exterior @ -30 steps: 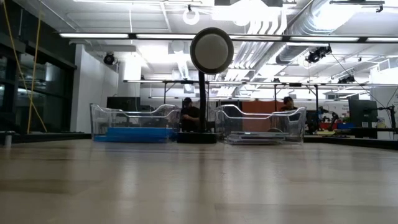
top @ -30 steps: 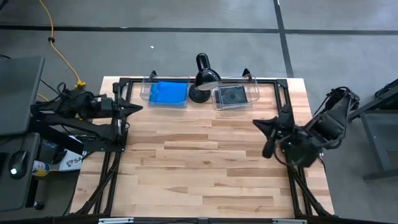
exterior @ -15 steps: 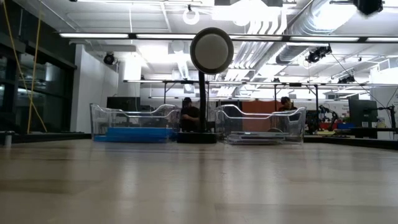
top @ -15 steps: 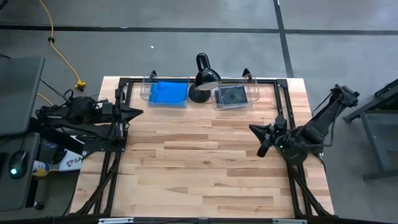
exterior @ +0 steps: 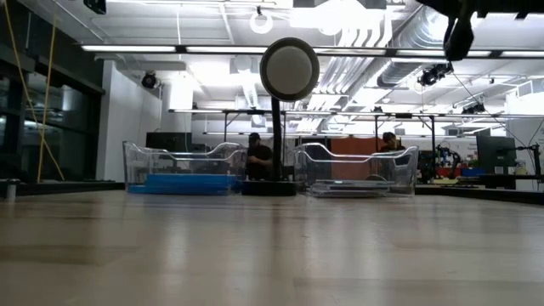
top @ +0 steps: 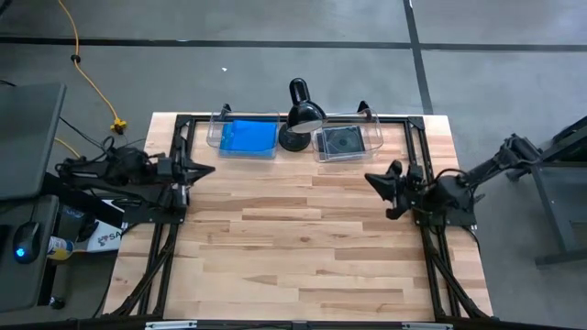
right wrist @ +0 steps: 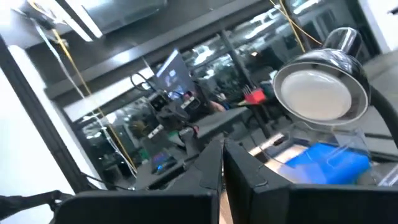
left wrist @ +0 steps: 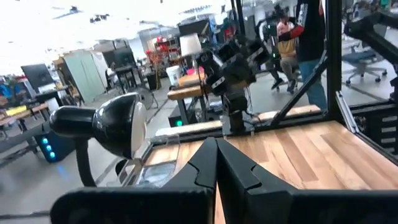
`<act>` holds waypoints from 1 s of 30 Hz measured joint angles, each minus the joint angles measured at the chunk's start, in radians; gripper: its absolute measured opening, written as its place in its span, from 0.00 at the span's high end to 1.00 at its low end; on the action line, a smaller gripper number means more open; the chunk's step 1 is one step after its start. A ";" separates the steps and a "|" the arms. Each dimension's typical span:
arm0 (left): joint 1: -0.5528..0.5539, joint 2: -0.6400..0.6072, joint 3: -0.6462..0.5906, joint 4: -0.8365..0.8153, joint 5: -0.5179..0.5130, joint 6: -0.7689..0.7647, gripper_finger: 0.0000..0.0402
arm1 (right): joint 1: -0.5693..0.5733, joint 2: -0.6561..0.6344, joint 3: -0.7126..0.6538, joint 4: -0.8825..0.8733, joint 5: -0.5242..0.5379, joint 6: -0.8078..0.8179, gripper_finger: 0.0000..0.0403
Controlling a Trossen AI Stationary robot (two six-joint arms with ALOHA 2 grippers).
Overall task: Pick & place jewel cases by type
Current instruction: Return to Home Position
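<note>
The blue jewel cases [top: 248, 137] lie stacked flat in the left clear bin at the table's far edge, also seen as a blue stack [exterior: 191, 181] in the low view. The dark jewel cases [top: 341, 142] lie flat in the right clear bin, a low stack [exterior: 357, 184] there. My left gripper [top: 209, 169] is shut and empty over the table's left edge; its wrist view shows its fingertips [left wrist: 216, 163] closed. My right gripper [top: 371, 179] is shut and empty over the table's right part, its fingertips [right wrist: 222, 163] together, well away from both bins.
A black desk lamp [top: 298, 115] stands between the two bins [top: 220, 137] [top: 371, 137], its round head [exterior: 289, 70] facing the near side. A black frame runs along the table's edges [top: 417, 156]. Bare wooden tabletop [top: 293, 238] spreads over the middle and near side. People sit in the room beyond.
My right arm has unfolded, its elbow swinging out past the table's right edge, and its gripper has sunk a little, with part of the arm now in the top of the low view. My left gripper has drifted slightly toward the near edge. The cases have stayed put.
</note>
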 joint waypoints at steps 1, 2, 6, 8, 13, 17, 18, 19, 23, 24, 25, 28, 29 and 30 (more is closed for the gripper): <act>0.000 -0.010 -0.019 0.024 0.002 0.004 1.00 | -0.027 -0.006 -0.016 0.017 -0.039 -0.002 1.00; 0.000 -0.018 -0.037 0.046 0.003 0.010 1.00 | -0.053 -0.013 -0.032 0.023 -0.070 0.003 1.00; 0.000 -0.062 -0.094 0.083 -0.015 0.017 1.00 | -0.129 -0.037 -0.068 0.018 -0.153 0.041 1.00; 0.000 -0.089 -0.115 0.083 -0.025 0.016 1.00 | -0.154 -0.050 -0.084 0.018 -0.186 0.044 1.00; 0.000 -0.171 -0.164 0.081 -0.058 0.005 1.00 | -0.180 -0.113 -0.133 0.019 -0.212 0.049 1.00; 0.000 -0.243 -0.195 0.081 -0.080 -0.009 1.00 | -0.179 -0.216 -0.167 0.017 -0.212 0.025 1.00; 0.000 -0.243 -0.197 0.083 -0.082 -0.010 1.00 | -0.178 -0.242 -0.175 0.010 -0.212 0.021 1.00; 0.000 -0.241 -0.197 0.084 -0.082 -0.010 1.00 | -0.177 -0.266 -0.179 -0.001 -0.212 0.014 1.00; 0.000 -0.240 -0.198 0.067 -0.086 0.001 1.00 | -0.177 -0.350 -0.179 -0.078 -0.208 -0.033 1.00; 0.000 -0.240 -0.198 0.063 -0.101 0.010 1.00 | -0.177 -0.370 -0.179 -0.089 -0.206 -0.048 1.00; 0.000 -0.240 -0.198 0.064 -0.117 0.020 1.00 | -0.177 -0.390 -0.179 -0.098 -0.200 -0.064 1.00; 0.000 -0.240 -0.198 0.066 -0.147 0.048 1.00 | -0.177 -0.456 -0.179 -0.144 -0.194 -0.096 1.00; 0.000 -0.240 -0.198 0.065 -0.149 0.051 1.00 | -0.177 -0.481 -0.179 -0.165 -0.194 -0.104 1.00; 0.000 -0.240 -0.198 0.064 -0.150 0.052 1.00 | -0.177 -0.506 -0.179 -0.190 -0.193 -0.106 1.00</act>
